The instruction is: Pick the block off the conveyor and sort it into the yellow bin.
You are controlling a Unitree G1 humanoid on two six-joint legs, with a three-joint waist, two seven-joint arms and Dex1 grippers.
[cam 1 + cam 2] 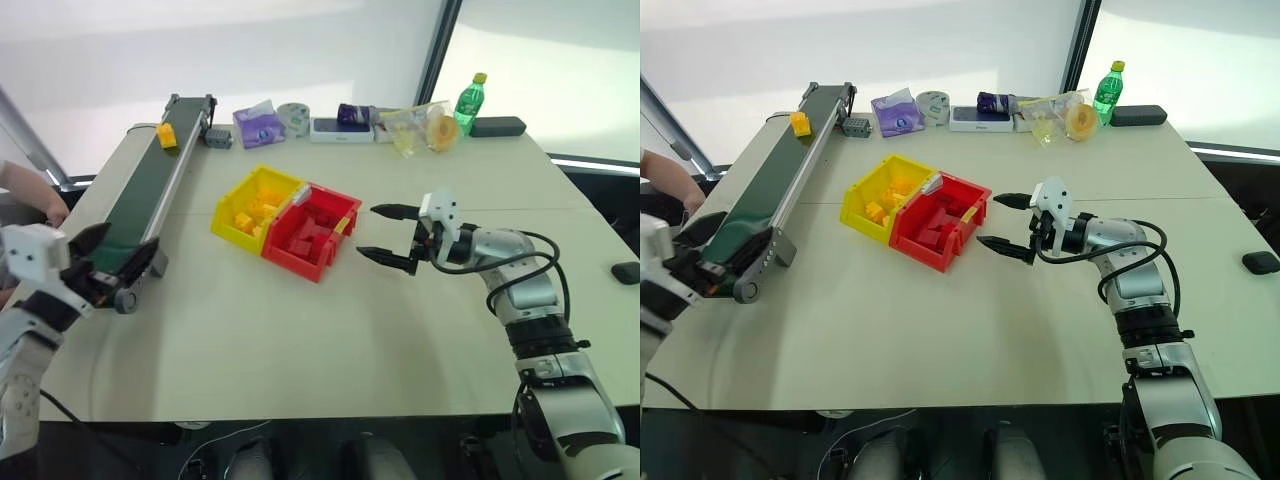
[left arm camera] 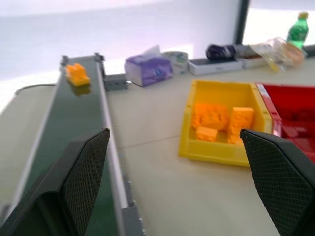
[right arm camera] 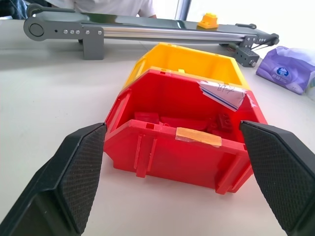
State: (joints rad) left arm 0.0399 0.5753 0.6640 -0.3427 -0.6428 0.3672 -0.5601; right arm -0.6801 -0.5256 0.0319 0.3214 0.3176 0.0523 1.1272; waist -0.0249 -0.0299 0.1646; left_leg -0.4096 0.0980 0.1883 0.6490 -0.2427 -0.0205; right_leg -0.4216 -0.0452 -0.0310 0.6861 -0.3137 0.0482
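Glossy plastic yellow bin (image 1: 256,207); conveyor (image 1: 150,190) with shiny belt, metal rails.

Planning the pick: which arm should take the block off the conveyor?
Left. The left gripper, open, sits at the conveyor's near end, in line with the block at the far end. The right gripper faces the red bin.

A robotics test lab – a pale worktop (image 1: 330,330) carrying a small belt conveyor (image 1: 140,200), joined parts bins (image 1: 285,222), and clutter by bright windows.
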